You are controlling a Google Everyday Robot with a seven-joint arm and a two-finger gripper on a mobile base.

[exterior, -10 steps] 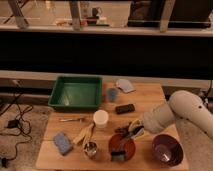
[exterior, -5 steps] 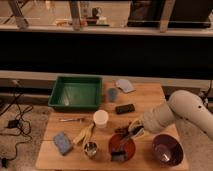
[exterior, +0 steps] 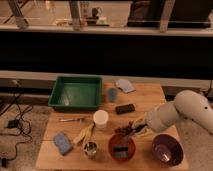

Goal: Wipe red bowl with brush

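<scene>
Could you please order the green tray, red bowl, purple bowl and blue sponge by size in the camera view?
Green tray
red bowl and purple bowl, too alike to rank
blue sponge
The hand sits by the red bowl's far rim.

On the table (exterior: 150,97), the tray (exterior: 75,93) is set at the rear left, with a cup (exterior: 112,95) just to its right and a cloth (exterior: 125,86) behind that. A block (exterior: 125,108) is placed in front of the cup. Along the front edge, a sponge (exterior: 62,143), a tin (exterior: 90,149), the centre bowl (exterior: 121,141) and the right bowl (exterior: 166,149) are ranged left to right. The brush (exterior: 119,152) is seen inside the centre bowl, and the gripper (exterior: 131,131) is held over its rear rim.
</scene>
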